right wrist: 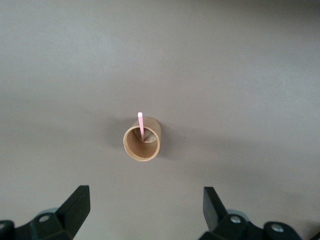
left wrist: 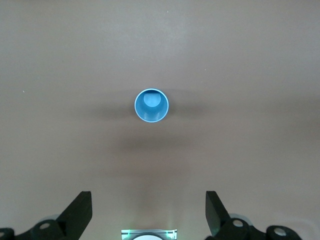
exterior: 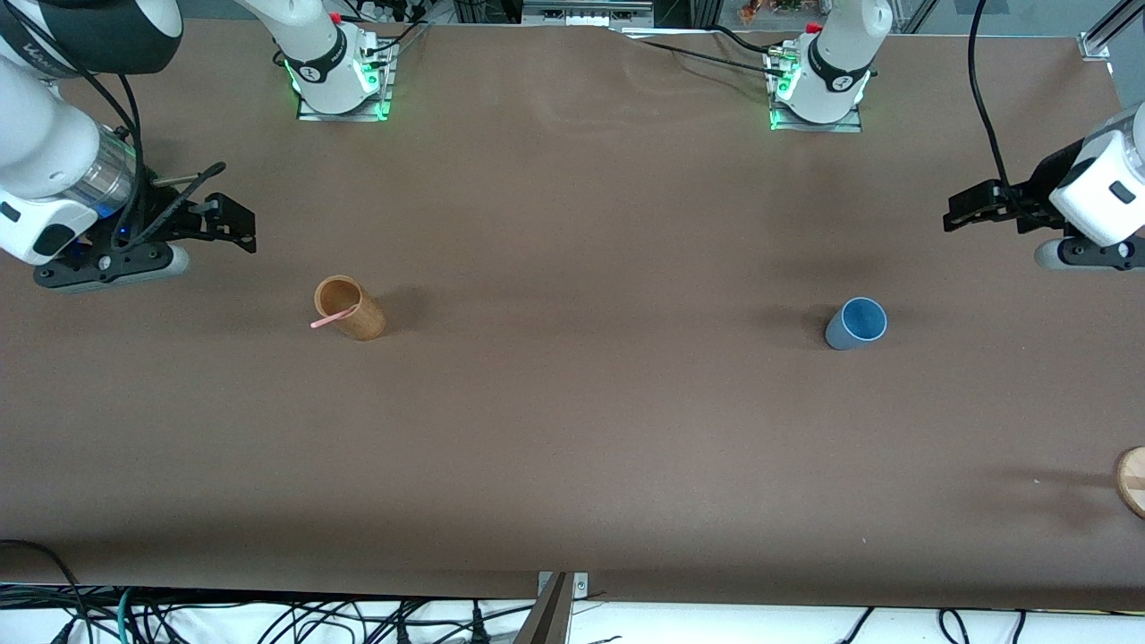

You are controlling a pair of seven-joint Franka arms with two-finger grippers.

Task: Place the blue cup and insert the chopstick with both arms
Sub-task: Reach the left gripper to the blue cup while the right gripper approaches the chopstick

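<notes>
The blue cup (exterior: 857, 324) stands upright and empty on the brown table (exterior: 572, 429), toward the left arm's end, well apart from the tan holder (exterior: 350, 308) at the right arm's end, with the cup at roughly 3 o'clock from the holder in the front view. The chopstick (exterior: 330, 318) sits in the holder, leaning over its rim (pink tip pointing toward about 8 o'clock in the front view). The left gripper (exterior: 968, 211) hangs over bare table near the cup, fingers (left wrist: 80, 212) spread wide and empty; the right gripper (exterior: 234, 224) hangs likewise near the holder, fingers (right wrist: 77, 207) parted, holding nothing.
</notes>
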